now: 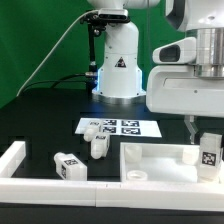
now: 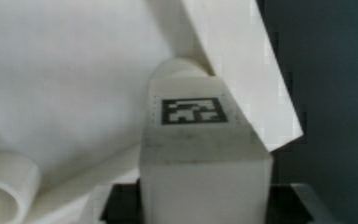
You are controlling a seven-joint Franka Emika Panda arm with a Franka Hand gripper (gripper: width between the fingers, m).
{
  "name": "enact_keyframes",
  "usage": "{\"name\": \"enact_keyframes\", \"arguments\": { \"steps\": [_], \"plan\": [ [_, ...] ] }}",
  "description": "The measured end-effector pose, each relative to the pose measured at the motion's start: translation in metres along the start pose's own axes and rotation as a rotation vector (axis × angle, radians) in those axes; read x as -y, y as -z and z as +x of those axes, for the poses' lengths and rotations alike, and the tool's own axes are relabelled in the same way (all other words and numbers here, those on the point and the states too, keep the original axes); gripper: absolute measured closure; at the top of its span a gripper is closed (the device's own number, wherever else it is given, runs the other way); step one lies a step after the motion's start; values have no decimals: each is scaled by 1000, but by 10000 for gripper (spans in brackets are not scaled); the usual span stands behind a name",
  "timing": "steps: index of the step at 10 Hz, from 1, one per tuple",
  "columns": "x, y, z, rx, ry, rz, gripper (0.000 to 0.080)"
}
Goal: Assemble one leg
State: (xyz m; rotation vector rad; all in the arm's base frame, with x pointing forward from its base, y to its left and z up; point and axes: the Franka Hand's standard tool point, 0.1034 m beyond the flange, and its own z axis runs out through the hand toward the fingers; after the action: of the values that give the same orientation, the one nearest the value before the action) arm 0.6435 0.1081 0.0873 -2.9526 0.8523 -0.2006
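Observation:
My gripper (image 1: 204,138) is at the exterior view's right, shut on a white leg (image 1: 208,152) with a black-and-white tag. It holds the leg over the right end of the large flat white panel (image 1: 160,162). I cannot tell whether the leg touches the panel. In the wrist view the leg (image 2: 197,130) stands between the dark fingertips (image 2: 130,198) of the gripper (image 2: 197,202), tag facing the camera, with the panel (image 2: 60,90) behind it. Three more legs lie loose, two (image 1: 98,142) near the marker board and one (image 1: 68,166) further forward.
The marker board (image 1: 120,127) lies flat in front of the white robot base (image 1: 117,70). White border rails run along the exterior view's left (image 1: 12,160) and front (image 1: 60,188). A cable hangs at the back left.

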Motion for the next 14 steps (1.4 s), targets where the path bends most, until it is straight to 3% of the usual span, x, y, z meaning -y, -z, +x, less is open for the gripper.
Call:
{"name": "enact_keyframes", "arguments": {
  "steps": [3,7,10,11,12,13,14],
  "plan": [
    [-4,0,0,-10,-406,-8,515],
    [-8,-1,-3,8,-924,23,514],
    [-9,-1,-3,8,-928,27,514],
    [-10,-1,-6,20,-755,-2,414],
    [-7,2,-4,19,-601,4,273],
    [-5,2,-6,20,-484,5,189],
    [-4,1,-7,19,-382,4,189]
  ]
}}
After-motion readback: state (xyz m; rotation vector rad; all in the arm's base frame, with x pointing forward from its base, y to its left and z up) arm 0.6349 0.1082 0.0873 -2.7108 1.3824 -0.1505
